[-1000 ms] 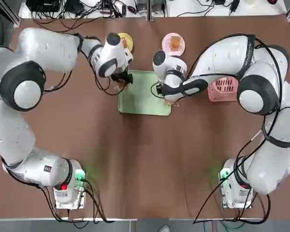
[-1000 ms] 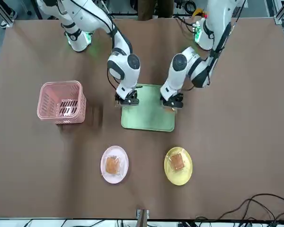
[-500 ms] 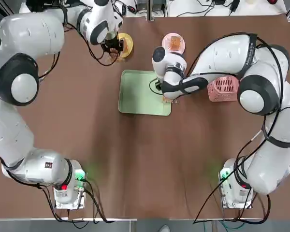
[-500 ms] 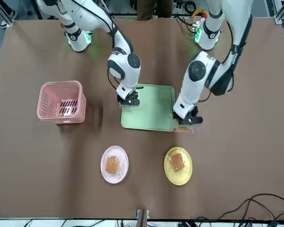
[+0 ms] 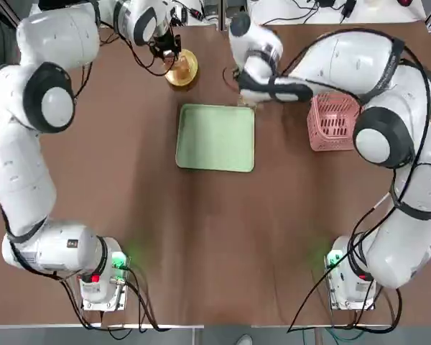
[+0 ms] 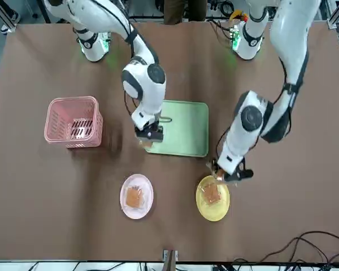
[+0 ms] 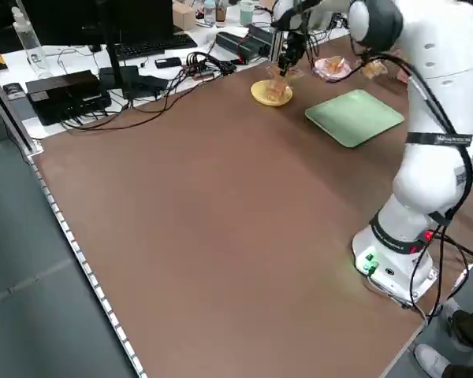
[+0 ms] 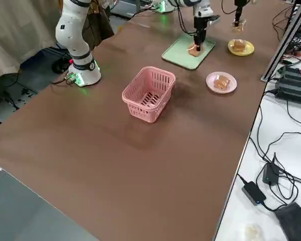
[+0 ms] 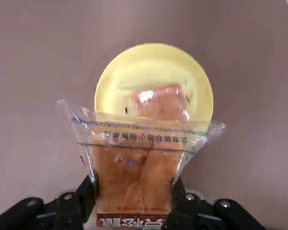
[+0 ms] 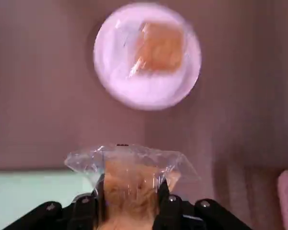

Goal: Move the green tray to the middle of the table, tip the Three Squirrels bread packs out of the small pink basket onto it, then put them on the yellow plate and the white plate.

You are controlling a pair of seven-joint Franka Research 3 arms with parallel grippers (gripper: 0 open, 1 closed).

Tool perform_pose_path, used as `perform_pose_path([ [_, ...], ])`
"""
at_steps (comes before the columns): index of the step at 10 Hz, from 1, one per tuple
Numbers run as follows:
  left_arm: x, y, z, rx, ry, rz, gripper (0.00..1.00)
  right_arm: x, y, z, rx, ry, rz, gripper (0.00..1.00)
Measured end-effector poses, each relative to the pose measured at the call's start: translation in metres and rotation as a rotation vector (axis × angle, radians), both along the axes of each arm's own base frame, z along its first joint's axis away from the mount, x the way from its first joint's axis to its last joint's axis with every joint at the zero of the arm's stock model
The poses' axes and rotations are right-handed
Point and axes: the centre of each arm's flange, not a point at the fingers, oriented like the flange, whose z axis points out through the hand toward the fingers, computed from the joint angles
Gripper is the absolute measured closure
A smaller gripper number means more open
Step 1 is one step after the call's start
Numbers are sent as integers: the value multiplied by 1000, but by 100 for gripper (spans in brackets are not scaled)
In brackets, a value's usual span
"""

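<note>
The green tray (image 6: 183, 129) lies bare at mid-table. Beyond its far edge sit the yellow plate (image 6: 213, 199) and the white plate (image 6: 137, 196), each with one bread pack (image 6: 212, 193) (image 6: 135, 197) on it. My left gripper (image 6: 229, 174) hangs just above the yellow plate (image 9: 153, 79), shut on another bread pack (image 9: 133, 172). My right gripper (image 6: 149, 134) is over the tray's far corner, short of the white plate (image 10: 148, 57), shut on a bread pack (image 10: 129, 179). The small pink basket (image 6: 73, 121) stands upright on my right, apart from both grippers.
Cables, a keyboard and boxes lie on the bench past the table's far edge (image 7: 142, 63). Both arm bases (image 5: 100, 280) (image 5: 348, 277) stand at the near edge. In the top view the right arm (image 5: 309, 61) covers the white plate.
The left gripper carried its pack from the tray's far left corner to above the yellow plate. The right gripper shut on a pack at the tray's right side and carried it toward the white plate.
</note>
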Motion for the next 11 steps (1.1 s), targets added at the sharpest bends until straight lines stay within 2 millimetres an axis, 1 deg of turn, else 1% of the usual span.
perform_pose_path([
  [1,15,4,-12,-13,0,19,34,30,-18,3,-1,-34,-14,60],
  [2,25,6,-22,-19,0,30,34,59,-28,3,21,-81,-8,60],
  [3,31,5,-28,-17,-5,36,34,82,-35,-4,46,-125,20,60],
  [4,34,0,-31,-13,-13,39,34,98,-37,-14,65,-152,40,62],
  [6,35,-15,-30,-19,-24,48,33,118,-36,-30,76,-179,99,62],
  [7,33,-22,-32,-22,-22,53,33,127,-36,-35,81,-199,126,62],
  [8,32,-25,-37,-22,-15,57,33,134,-40,-41,80,-212,156,62],
  [9,32,-25,-44,-28,-17,62,33,140,-48,-45,61,-208,200,62],
  [11,37,-20,-64,-40,-35,77,33,148,-61,-45,29,-188,274,63],
])
